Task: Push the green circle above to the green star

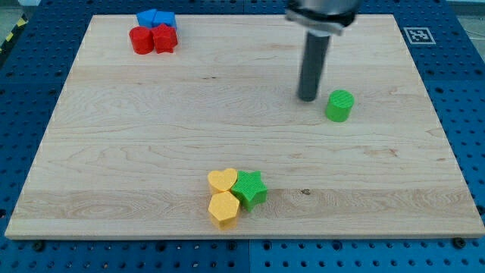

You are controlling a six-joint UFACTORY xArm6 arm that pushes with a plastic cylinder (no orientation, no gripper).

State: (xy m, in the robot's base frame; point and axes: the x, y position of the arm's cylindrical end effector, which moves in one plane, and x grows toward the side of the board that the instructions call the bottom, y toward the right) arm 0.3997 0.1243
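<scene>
The green circle is a short green cylinder standing on the wooden board at the view's right of centre. The green star lies near the view's bottom centre, touching a yellow heart and a yellow hexagon. My tip is the lower end of the dark rod, just to the view's left of the green circle, with a small gap between them. The green star is far below and to the left of the tip.
A red circle and a red block sit at the view's top left, with two blue blocks just above them. The wooden board lies on a blue perforated table, with a marker tag at the top right.
</scene>
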